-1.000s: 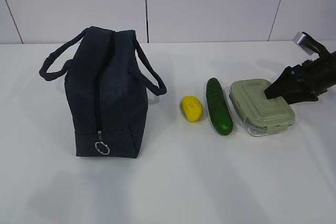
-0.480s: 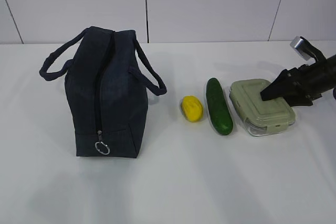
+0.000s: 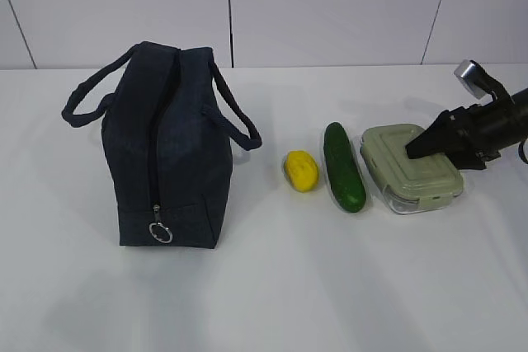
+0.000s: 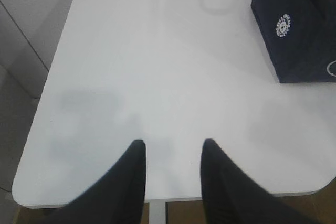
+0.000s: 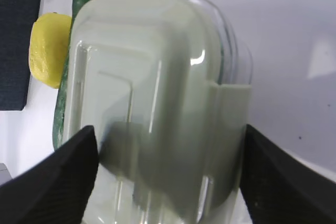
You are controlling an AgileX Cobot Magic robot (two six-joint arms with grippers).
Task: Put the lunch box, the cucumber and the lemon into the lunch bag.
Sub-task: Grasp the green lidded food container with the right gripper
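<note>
The lunch box [image 3: 411, 169], clear with a pale green lid, lies at the right of the table. My right gripper [image 3: 417, 147] is open low over its lid. In the right wrist view the fingers of this gripper [image 5: 169, 129] stand on either side of the box [image 5: 157, 66], wide apart. The dark green cucumber [image 3: 343, 166] lies left of the box, and the yellow lemon [image 3: 301, 170] left of that. The navy lunch bag [image 3: 165, 154] stands at the left, its zipper shut. My left gripper [image 4: 172, 141] is open and empty, out of the exterior view.
The white table [image 3: 289, 286] has bare surface in front of the objects and between the bag and the lemon. A white panelled wall stands behind. In the left wrist view the table's near edge [image 4: 157, 199] lies under the left fingers, with the bag [image 4: 299, 30] at the upper right.
My right gripper has slid a little further left over the lunch box lid and the arm has flattened. The bag, the lemon and the cucumber have not moved.
</note>
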